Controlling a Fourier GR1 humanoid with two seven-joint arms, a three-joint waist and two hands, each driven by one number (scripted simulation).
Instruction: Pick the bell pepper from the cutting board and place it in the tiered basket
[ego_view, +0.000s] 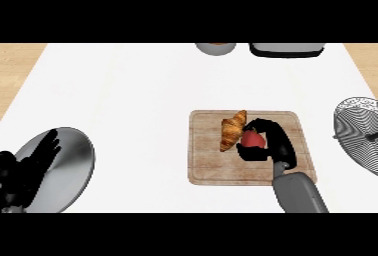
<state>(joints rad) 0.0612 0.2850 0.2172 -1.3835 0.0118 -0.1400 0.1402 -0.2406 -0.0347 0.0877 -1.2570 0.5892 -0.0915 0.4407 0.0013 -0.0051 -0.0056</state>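
The right robot hand (272, 142) curls around the small, glossy red bell pepper (253, 139), likely light, stiff and slippery, best cupped at its sides.

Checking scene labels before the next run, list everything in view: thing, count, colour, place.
counter: 1, white, fills most of the view, wood-coloured strips at far left and right
cutting board: 1, light wood, right of centre
bell pepper: 1, red, on the board, inside the right hand's curl
croissant: 1, golden brown, on the board, just left of the pepper
tiered basket: 1, wire, grey-white, right edge, partly cut off
plate: 1, grey metallic, lower left, partly behind the left hand
round object: 1, grey, top edge, cut off
boxy object: 1, grey and dark, top edge, cut off
left hand: 1, black, lower left, open, resting
right hand: 1, black with grey forearm, curled round the pepper
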